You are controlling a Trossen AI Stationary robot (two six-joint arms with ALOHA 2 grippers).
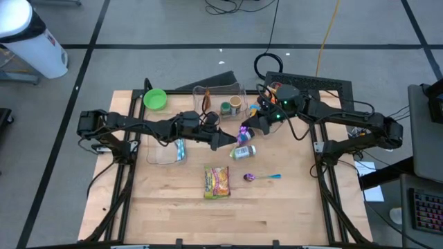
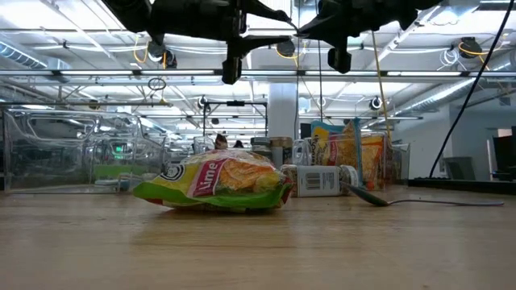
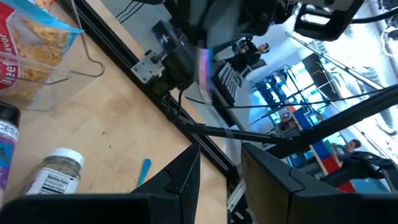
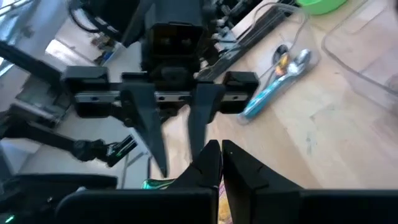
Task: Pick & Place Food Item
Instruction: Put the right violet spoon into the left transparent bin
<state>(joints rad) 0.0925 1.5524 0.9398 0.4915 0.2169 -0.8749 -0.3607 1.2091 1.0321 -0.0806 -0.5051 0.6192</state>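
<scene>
High view: the table (image 1: 166, 221) is made of pale, smooth wood. Two dark arms are held up above its middle, tip to tip. The left gripper (image 1: 226, 142) is kept partly open, and nothing is seen between its fingers. The right gripper (image 1: 247, 129) is shut tight, and nothing can be seen in it.

The food item is taken to be the snack bag (image 1: 217, 182). It is soft, crinkly and shiny, green and yellow, and it is laid flat. It is found nearer the front edge of the table than both grippers, well apart from them. Its long side is pointed from back to front. The left gripper is a little nearer to it, so that arm seems the better one for the grab.

A small, round, hard jar (image 1: 243, 151) with a white lid is laid on its side just past the bag. A thin spoon (image 1: 261, 177) with a blue handle is laid beside the bag.
</scene>
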